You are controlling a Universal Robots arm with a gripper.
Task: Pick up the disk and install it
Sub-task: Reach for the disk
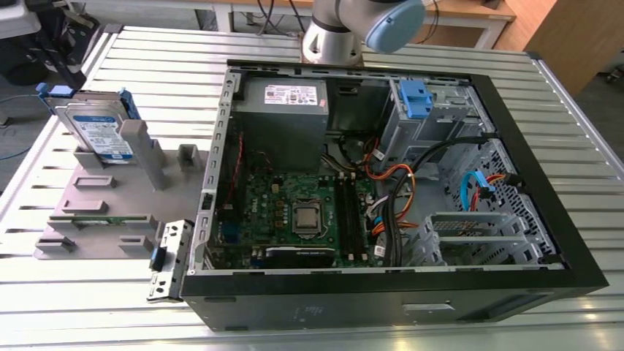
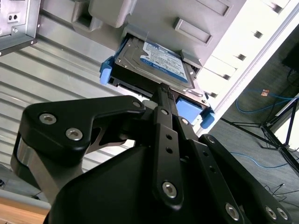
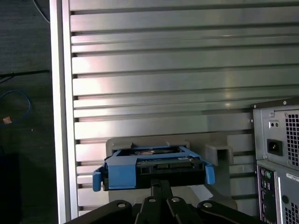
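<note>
The disk (image 1: pixel 98 135), a silver drive with a white-and-blue label in a blue carrier, stands on edge in a slot of the grey fixture (image 1: pixel 98 212) at the exterior view's left. The gripper's fingertips touch it there. The arm (image 1: pixel 351 29) rises behind the computer case at the back of the table. In both wrist views the black gripper (image 2: pixel 161 88) (image 3: pixel 161 183) points at the disk (image 2: pixel 159 63) (image 3: pixel 154 168), its thin fingers pressed together with nothing between them. The tips line up with the disk's connector edge and touch it.
The open computer case (image 1: pixel 546 219) lies on the slatted metal table, with a grey power-supply box (image 1: pixel 283 110) and a drive bay with a blue latch (image 1: pixel 414 99) inside. A loose metal bracket (image 1: pixel 166 259) leans beside the case. The case's rear panel (image 3: pixel 278 163) is close to the fixture.
</note>
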